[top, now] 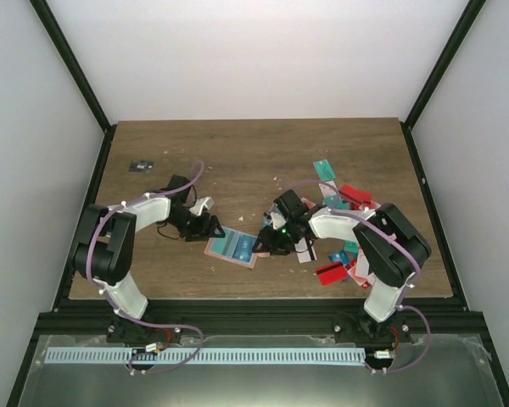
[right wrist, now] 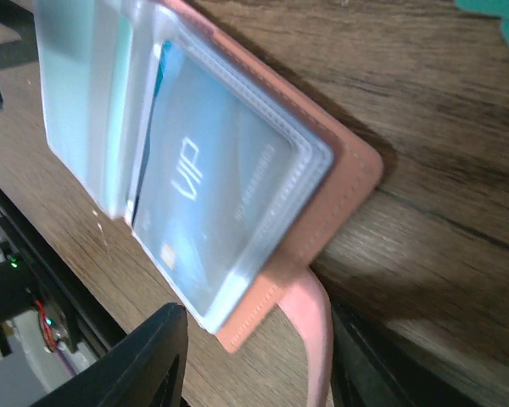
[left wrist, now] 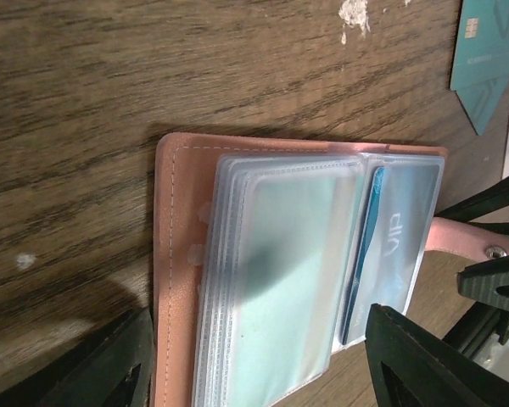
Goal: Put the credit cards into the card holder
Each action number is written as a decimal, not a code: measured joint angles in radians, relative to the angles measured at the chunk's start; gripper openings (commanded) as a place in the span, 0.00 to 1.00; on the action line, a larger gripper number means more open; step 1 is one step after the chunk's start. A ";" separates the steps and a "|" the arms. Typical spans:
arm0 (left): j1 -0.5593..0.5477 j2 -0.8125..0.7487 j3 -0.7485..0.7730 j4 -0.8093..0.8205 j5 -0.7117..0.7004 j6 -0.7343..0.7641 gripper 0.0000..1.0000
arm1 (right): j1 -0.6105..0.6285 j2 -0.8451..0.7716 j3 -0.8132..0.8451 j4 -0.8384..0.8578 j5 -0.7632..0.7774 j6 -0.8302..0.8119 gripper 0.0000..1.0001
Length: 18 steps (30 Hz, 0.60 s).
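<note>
Card holder lies open and flat on the wooden surface, a little left of the middle and nearer the near edge than the far one. Its salmon-pink cover faces down and a stack of clear plastic sleeves faces up. One sleeve holds a blue-teal card printed with "VIP" in large pale letters. A line of smaller print runs beside that word, too blurred to read. A pink tab with a metal snap sticks out from the holder's right side.

The left gripper is at the holder's left end, jaws spread wide with one finger on each side of the cover. I cannot tell whether they touch it. The right gripper is at the holder's right end, jaws apart and clamping nothing. The tab passes between them, close to one finger.

The credit cards lie loose toward the right edge, in teal, red and white, several overlapping. A teal one sits farthest back and a red one nearest the near edge. A small dark object rests near the far-left corner.
</note>
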 measured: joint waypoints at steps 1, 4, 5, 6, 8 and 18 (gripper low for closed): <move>0.000 0.001 -0.002 0.004 0.007 0.000 0.69 | 0.000 0.008 0.004 0.005 -0.006 -0.001 0.42; 0.000 0.001 -0.007 0.009 0.024 -0.002 0.68 | 0.000 0.031 0.018 0.010 -0.013 -0.002 0.35; 0.000 0.001 -0.008 0.009 0.029 -0.003 0.68 | -0.001 0.035 0.022 0.010 -0.014 -0.005 0.33; 0.000 0.001 -0.010 0.008 0.032 -0.005 0.68 | -0.001 0.039 0.025 0.009 -0.014 -0.009 0.31; 0.001 0.000 -0.010 0.008 0.033 -0.011 0.67 | -0.002 0.045 0.027 0.008 -0.013 -0.011 0.28; 0.005 -0.073 -0.012 0.008 0.072 -0.039 0.66 | -0.003 0.066 0.041 0.005 -0.026 -0.018 0.26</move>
